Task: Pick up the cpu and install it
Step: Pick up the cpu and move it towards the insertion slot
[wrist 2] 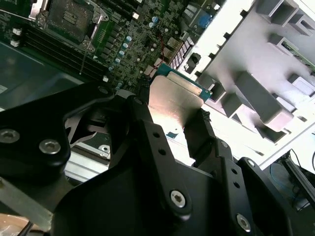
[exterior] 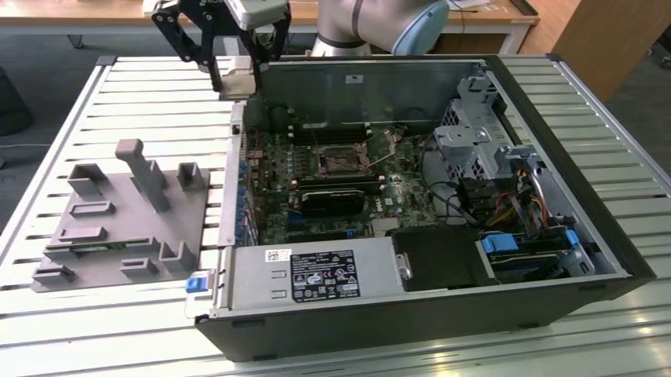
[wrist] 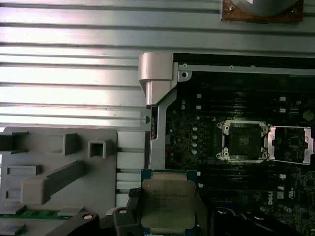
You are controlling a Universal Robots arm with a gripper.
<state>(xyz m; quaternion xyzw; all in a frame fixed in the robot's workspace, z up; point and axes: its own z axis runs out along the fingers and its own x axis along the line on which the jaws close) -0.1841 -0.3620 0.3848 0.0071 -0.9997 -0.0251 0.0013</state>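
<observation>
My gripper [exterior: 239, 80] hangs high over the back left corner of the open computer case [exterior: 545, 188], shut on the cpu [exterior: 237, 76]. In both wrist views the cpu [wrist: 169, 200] is a flat square chip with a silver-grey metal top and a green rim, pinched at its sides between the black fingers [wrist 2: 147, 128]. Its metal top [wrist 2: 172, 98] catches the light. The open black socket [exterior: 341, 162] sits near the middle of the motherboard, to the exterior view's right of the gripper and well below it. The socket [wrist: 244, 141] lies empty with its metal frame folded open.
A grey moulded fixture [exterior: 115, 228] lies on the slatted table to the exterior view's left of the case, with a green memory stick [wrist: 34, 213] in one slot. Inside the case are a labelled power supply [exterior: 314, 275], drive cages [exterior: 472, 133] and cables [exterior: 514, 212].
</observation>
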